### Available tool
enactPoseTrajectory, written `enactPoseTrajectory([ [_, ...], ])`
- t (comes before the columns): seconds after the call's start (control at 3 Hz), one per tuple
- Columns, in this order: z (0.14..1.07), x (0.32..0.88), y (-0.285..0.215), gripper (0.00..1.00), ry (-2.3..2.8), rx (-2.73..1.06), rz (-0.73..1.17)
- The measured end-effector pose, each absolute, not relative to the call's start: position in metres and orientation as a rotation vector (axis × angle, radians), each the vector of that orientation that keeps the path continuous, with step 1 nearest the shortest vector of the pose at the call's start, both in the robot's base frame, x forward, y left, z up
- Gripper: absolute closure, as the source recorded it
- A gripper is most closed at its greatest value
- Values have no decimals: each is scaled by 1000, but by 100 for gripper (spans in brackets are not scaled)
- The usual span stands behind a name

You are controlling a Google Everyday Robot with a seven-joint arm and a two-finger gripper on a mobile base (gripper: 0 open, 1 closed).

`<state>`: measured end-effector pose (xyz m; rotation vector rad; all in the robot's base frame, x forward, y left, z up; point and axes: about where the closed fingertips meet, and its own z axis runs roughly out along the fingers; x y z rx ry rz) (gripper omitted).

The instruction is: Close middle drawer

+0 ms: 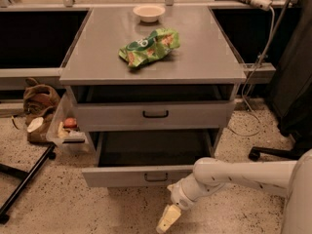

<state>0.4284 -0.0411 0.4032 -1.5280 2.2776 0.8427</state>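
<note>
The middle drawer (122, 177) of the grey cabinet (151, 67) is pulled partly out, and its dark inside shows. A small dark bar handle (156, 177) sits at the centre of its front. The taller top drawer (195, 115) above it has a like handle. The lowest drawer is hidden below. My gripper (167, 220) hangs low near the floor, just below and in front of the middle drawer's front, right of its handle. My white arm (229, 172) reaches in from the right, its wrist close to the drawer front.
A green snack bag (148, 47) and a white bowl (149, 12) lie on the cabinet top. A clear bin (63, 128) and a brown bag (39, 99) stand on the floor at left. A black stand leg (24, 189) crosses lower left. A chair base (273, 152) is at right.
</note>
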Motion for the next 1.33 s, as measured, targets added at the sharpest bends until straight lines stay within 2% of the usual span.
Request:
enactPoseTrajectory([
  [0.67,403,442,-42,0,2279,-1556,783],
  [1.33,401,493,-36,0,2252,-1648,673],
])
